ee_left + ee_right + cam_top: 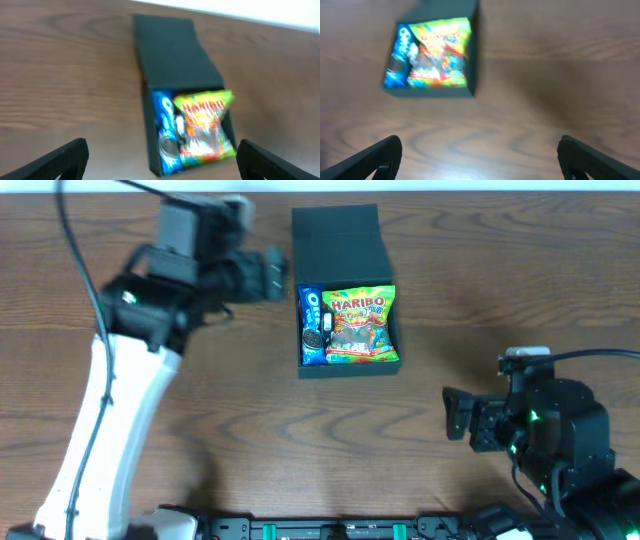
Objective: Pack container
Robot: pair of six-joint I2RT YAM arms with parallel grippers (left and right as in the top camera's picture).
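Could jam the lid (pixel 338 242) on the puffy gummy bag (pixel 360 325) when folding it shut, or shove the container (pixel 350 370) askew, given the left tool (pixel 276 277) hanging spread and empty just beside its left wall. Right tool (pixel 452 415) likewise spread, holding nothing, well apart. Container toward the back of the table (pixel 500 280), lid open. Inside: blue cookie packet (pixel 312 325) left, gummy bag right.

One container (pixel 338 240); two snack packets inside it, one of each kind: one blue Oreo packet (pixel 311 325) at its 9 o'clock side, one yellow Haribo bag (pixel 361 325) at its 3 o'clock side; two tools, one left tool (pixel 275 277) and one right tool (pixel 455 415); one wooden bench (pixel 500 270).
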